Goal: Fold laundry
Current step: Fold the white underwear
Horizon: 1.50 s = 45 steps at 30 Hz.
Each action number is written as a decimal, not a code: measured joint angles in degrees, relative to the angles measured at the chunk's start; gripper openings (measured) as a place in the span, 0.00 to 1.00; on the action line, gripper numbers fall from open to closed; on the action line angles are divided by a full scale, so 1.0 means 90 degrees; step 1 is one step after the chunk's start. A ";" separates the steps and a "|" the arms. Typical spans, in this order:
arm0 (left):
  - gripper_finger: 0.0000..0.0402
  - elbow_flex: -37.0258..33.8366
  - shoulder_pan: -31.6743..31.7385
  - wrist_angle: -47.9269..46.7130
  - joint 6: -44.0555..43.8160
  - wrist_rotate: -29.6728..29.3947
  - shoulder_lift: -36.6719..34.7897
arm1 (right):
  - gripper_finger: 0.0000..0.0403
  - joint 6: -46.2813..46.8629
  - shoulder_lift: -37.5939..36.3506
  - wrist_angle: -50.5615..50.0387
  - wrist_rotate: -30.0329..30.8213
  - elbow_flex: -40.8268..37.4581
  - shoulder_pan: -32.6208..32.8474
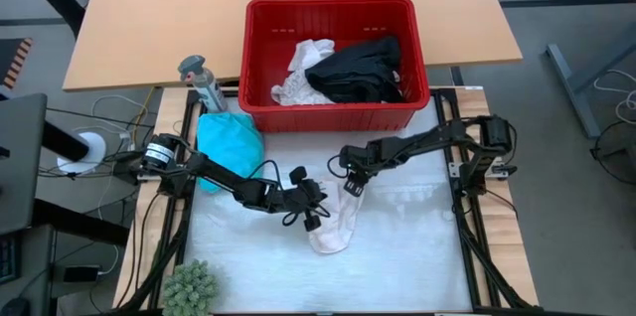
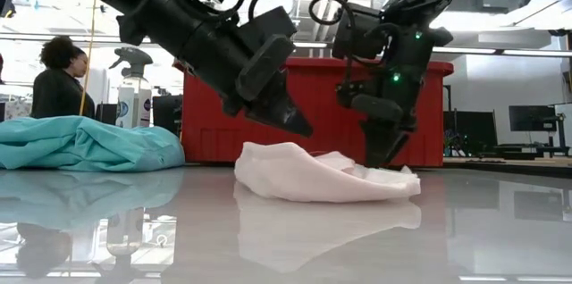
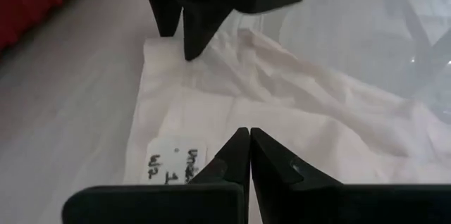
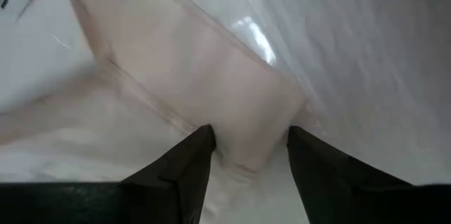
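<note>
A cream garment (image 1: 333, 232) lies crumpled on the table's white mat, its printed label (image 3: 173, 164) facing up. My left gripper (image 1: 314, 221) is shut and hovers just over the garment's left side; the low view shows a sliver of space under its tip (image 2: 302, 129). My right gripper (image 1: 353, 187) is open and points steeply down at the garment's far end (image 2: 384, 172). A teal garment (image 1: 229, 142) lies bunched on the mat at the left. White (image 1: 306, 70) and black (image 1: 360, 68) garments lie in the red basket (image 1: 338, 115). My right gripper comes from above, pointing steeply down. Its two fingertips (image 4: 194, 153) are set down on the cream garment's far end, one on each side of a flat folded strip (image 4: 243, 129). The jaws stand apart and do not pinch the strip, which lies on the mat.
The red basket stands at the mat's far edge. A spray bottle (image 1: 204, 82) is beside its left corner and a green fuzzy plant (image 1: 189, 286) at the near left. Bare mat (image 1: 417, 246) lies right of the cream garment. A person (image 2: 58, 79) stands beyond the table.
</note>
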 joint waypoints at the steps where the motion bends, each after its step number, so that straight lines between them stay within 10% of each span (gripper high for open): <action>1: 0.00 -0.0002 0.0000 -0.0017 0.0000 0.0004 0.0000 | 0.49 0.0064 0.0020 -0.0023 0.0001 0.0000 -0.0004; 11: 0.00 -0.0004 -0.0002 -0.0004 0.0000 0.0004 0.0000 | 0.07 0.0075 -0.0559 -0.0088 0.0115 -0.0063 0.0001; 45: 0.00 0.0028 0.0194 0.0214 -0.0091 -0.0031 0.0594 | 0.10 0.0529 -0.0834 0.1036 -0.0883 0.0019 0.0039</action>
